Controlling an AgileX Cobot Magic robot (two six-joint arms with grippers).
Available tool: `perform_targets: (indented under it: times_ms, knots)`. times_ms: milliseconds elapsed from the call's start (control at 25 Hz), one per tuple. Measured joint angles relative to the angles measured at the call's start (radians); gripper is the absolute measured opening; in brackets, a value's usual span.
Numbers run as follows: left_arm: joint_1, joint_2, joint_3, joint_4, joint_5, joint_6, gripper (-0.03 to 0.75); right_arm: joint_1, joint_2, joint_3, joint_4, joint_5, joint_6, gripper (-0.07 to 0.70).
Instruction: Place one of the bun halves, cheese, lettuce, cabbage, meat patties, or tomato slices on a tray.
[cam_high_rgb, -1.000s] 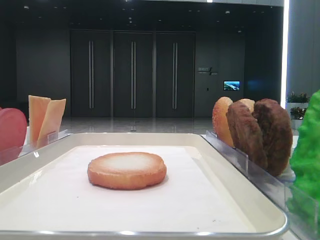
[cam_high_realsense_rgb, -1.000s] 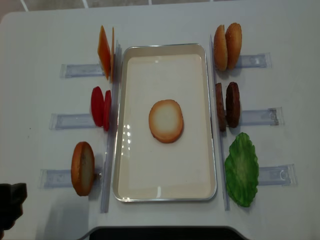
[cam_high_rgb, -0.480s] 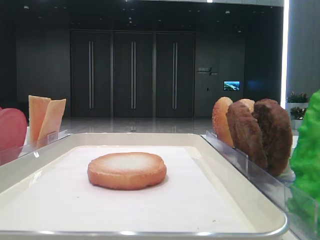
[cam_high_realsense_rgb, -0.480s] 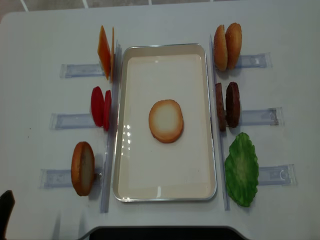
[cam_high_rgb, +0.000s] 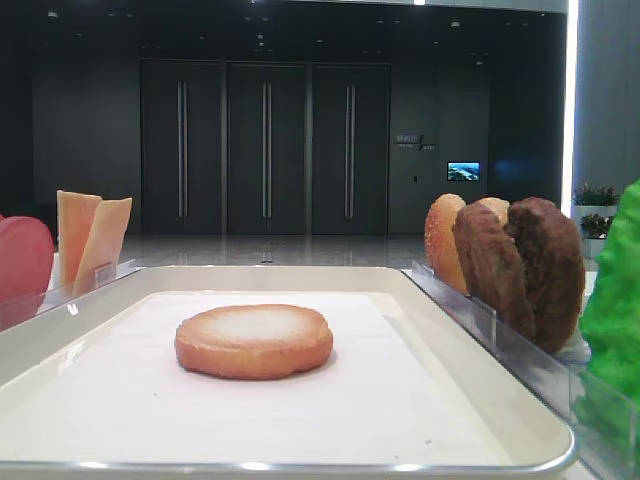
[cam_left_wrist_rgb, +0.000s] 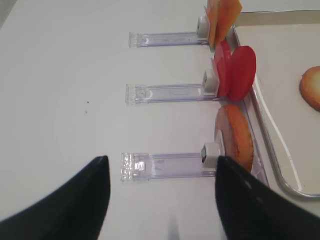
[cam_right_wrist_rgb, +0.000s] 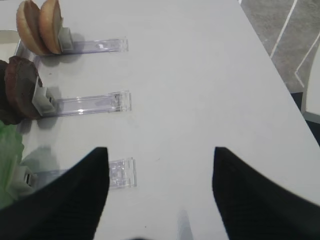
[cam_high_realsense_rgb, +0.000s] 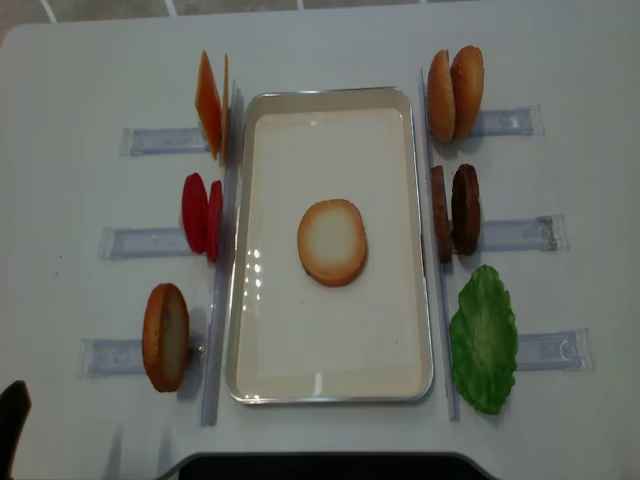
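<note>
One bun half (cam_high_realsense_rgb: 332, 242) lies cream face up in the middle of the tray (cam_high_realsense_rgb: 240, 250). Left of the tray, held upright, are cheese (cam_high_realsense_rgb: 209, 105), tomato slices (cam_high_realsense_rgb: 201, 215) and another bun half (cam_high_realsense_rgb: 165, 337). On the right are two bun halves (cam_high_realsense_rgb: 455, 93), meat patties (cam_high_realsense_rgb: 455, 211) and green lettuce (cam_high_realsense_rgb: 484, 338). My left gripper (cam_left_wrist_rgb: 160, 200) hangs open and empty over the table, left of the near bun (cam_left_wrist_rgb: 235, 137). My right gripper (cam_right_wrist_rgb: 160, 195) is open and empty, right of the patties (cam_right_wrist_rgb: 20, 87).
Clear plastic holders (cam_high_realsense_rgb: 140, 243) stick out from each food item toward the table sides; one (cam_left_wrist_rgb: 165, 165) lies just ahead of the left jaws and another (cam_right_wrist_rgb: 120, 172) beside the right ones. The table's right edge (cam_right_wrist_rgb: 280, 75) is close to the right gripper.
In the overhead view the left gripper drew back toward the bottom left corner, leaving only a dark sliver. The food and the tray have not moved.
</note>
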Motion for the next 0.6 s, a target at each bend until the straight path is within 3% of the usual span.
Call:
perform_targets:
  times_ms: [600]
  knots:
    - [0.0, 0.0, 0.0, 0.0, 0.0, 0.0, 0.503, 0.0, 0.0, 0.0, 0.0, 0.0, 0.0, 0.429]
